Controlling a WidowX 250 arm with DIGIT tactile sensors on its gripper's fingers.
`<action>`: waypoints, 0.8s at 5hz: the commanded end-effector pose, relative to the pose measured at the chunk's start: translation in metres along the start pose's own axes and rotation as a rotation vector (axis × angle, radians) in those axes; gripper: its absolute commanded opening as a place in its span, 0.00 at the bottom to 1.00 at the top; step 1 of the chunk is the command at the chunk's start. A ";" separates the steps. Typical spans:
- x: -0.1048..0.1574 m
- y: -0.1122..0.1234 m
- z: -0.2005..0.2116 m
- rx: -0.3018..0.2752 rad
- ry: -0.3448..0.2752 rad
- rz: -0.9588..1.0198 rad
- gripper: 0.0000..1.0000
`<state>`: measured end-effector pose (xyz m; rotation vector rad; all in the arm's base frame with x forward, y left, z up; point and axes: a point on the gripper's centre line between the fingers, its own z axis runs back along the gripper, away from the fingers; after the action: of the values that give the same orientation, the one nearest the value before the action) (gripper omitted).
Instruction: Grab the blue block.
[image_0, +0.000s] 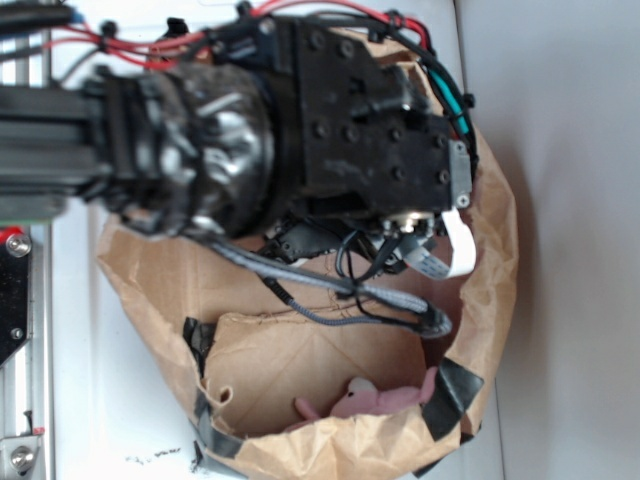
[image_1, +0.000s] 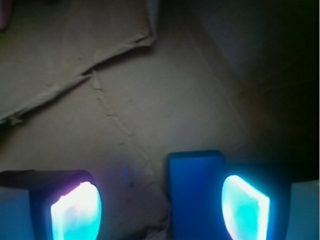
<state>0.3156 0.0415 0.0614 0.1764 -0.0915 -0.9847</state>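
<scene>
Straddling the smooth flat blue block (image_1: 195, 192), tool (image_1: 160, 210) spread.

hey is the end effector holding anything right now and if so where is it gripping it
Nothing is held. The end effector is open, with the blue block lying on the cardboard floor between its fingers, close to the right one.

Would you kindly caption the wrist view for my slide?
Open gripper low over the cardboard floor, blue block between its glowing fingers.
</scene>
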 end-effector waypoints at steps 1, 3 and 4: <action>-0.008 0.028 -0.010 0.047 -0.011 0.045 1.00; -0.015 0.035 -0.017 0.070 -0.009 0.051 1.00; -0.018 0.038 -0.017 0.057 -0.013 0.055 1.00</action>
<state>0.3318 0.0770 0.0359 0.1793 -0.0957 -0.9499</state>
